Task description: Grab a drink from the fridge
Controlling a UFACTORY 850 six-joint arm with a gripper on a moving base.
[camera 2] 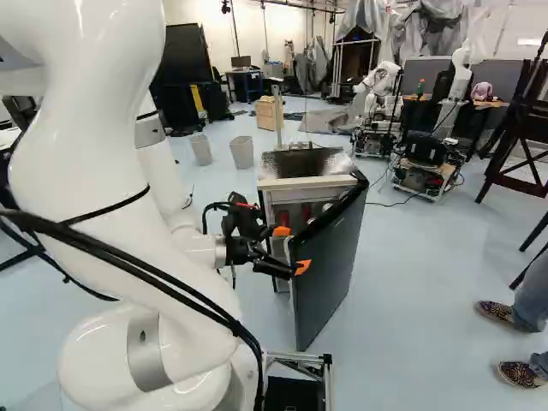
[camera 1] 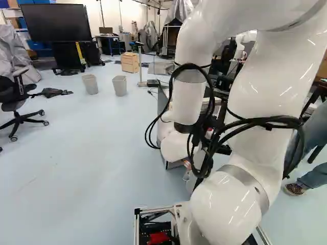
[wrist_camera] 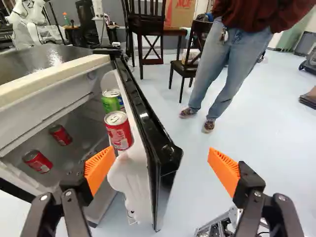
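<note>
Your arm (camera 2: pixel 94 163) reaches ahead to the fridge (wrist_camera: pixel 49 81), which is ajar. Its door (camera 2: pixel 330 257), your landmark here, stands swung out from the cabinet, with its black edge towards you.

Your jaws are spread wide and hold nothing. They straddle the door's free edge: one orange pad (wrist_camera: pixel 100 168) is on its inner side, the other pad (wrist_camera: pixel 224 170) outside it. You can't tell whether either touches.

The drinks are all on the inner side of the door. The front red can (wrist_camera: pixel 118 131) stands upright in its rack, nearest the free edge, with a green can (wrist_camera: pixel 110 102) just behind. Two more red cans, (wrist_camera: pixel 60 135) and (wrist_camera: pixel 37 161), lie deeper in the cabinet.

You look to be between opening the door and reaching for a drink. If you need more room, push outward from the door's inner side. Otherwise back off its edge, shift inward and line up on the front red can, minding that a knock could swing the door or tip the can.
</note>
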